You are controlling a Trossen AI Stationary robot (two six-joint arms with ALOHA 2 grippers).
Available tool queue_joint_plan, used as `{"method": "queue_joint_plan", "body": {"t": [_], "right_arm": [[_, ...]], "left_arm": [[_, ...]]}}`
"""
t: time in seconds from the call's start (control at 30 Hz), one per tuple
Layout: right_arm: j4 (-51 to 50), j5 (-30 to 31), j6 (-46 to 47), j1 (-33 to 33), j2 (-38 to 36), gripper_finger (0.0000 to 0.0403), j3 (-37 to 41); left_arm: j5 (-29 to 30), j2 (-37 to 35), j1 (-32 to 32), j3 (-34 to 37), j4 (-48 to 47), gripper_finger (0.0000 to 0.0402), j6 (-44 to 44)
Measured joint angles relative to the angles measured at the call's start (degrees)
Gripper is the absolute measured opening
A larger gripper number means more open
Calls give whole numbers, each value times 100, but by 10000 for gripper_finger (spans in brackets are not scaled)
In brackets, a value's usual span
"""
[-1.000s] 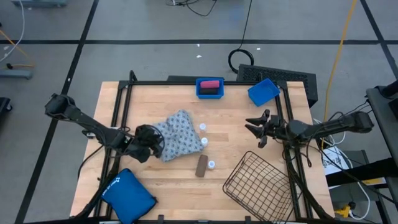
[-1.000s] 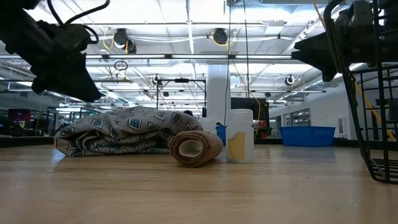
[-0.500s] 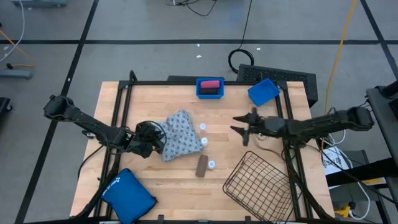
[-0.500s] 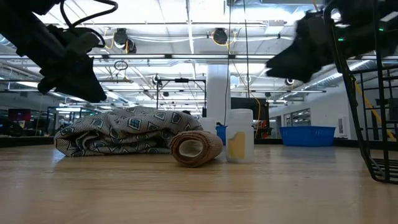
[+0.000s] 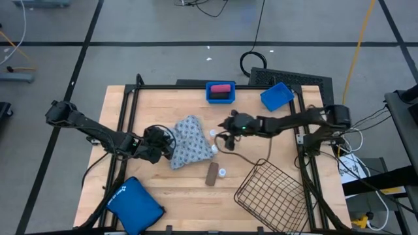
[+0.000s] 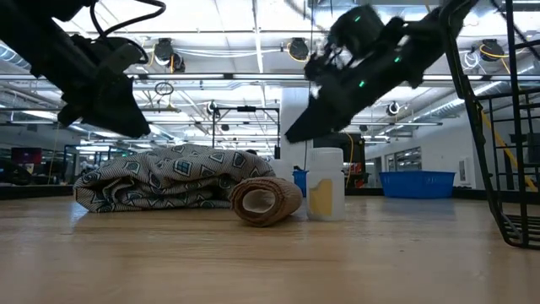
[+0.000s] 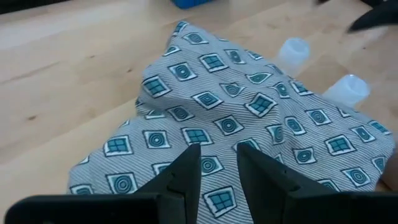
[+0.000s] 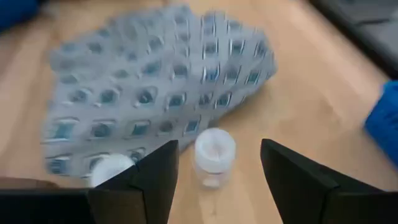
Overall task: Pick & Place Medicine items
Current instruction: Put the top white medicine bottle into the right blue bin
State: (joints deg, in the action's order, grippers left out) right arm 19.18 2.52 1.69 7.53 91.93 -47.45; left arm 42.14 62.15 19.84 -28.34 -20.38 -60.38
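The grey-blue patterned pack (image 5: 189,140) lies flat in the middle of the table. My left gripper (image 5: 170,145) hovers at the pack's left end, fingers narrowly open just above the cloth (image 7: 219,155). Two white vials (image 5: 213,133) (image 5: 215,148) stand beside the pack's right edge. My right gripper (image 5: 223,131) is partly open above them, one vial (image 8: 214,155) showing between its fingers. A brown rolled bandage (image 5: 212,173) lies on its side with a third vial (image 5: 223,173) next to it. A pink roll (image 5: 221,88) rests in a blue bin (image 5: 221,98).
A wire basket (image 5: 271,189) lies tipped at the near right corner. A second blue bin (image 5: 276,96) sits at the far right. The large plain blue pouch (image 5: 134,202) lies at the near left corner. Bare wood shows between the pack and the far edge.
My right arm has swept from the table's right edge toward the left and come down, its open gripper now over the vials beside the pack. My left gripper has edged slightly toward the pack. Nothing on the table has moved.
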Motion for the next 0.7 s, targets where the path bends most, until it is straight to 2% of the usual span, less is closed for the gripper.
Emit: {"method": "queue_joint_plan", "body": {"t": [0.13,0.4,0.7], "right_arm": [[306,-133,-36,1,545,219,-206],[791,-120,-48,6,1096,220,-217],[860,-87,-48,10,1142,200,-222]], "left_arm": [[-3,4,0,0,188,113,274],[-8,7,0,0,322,113,617],[-8,9,0,0,376,113,671]]}}
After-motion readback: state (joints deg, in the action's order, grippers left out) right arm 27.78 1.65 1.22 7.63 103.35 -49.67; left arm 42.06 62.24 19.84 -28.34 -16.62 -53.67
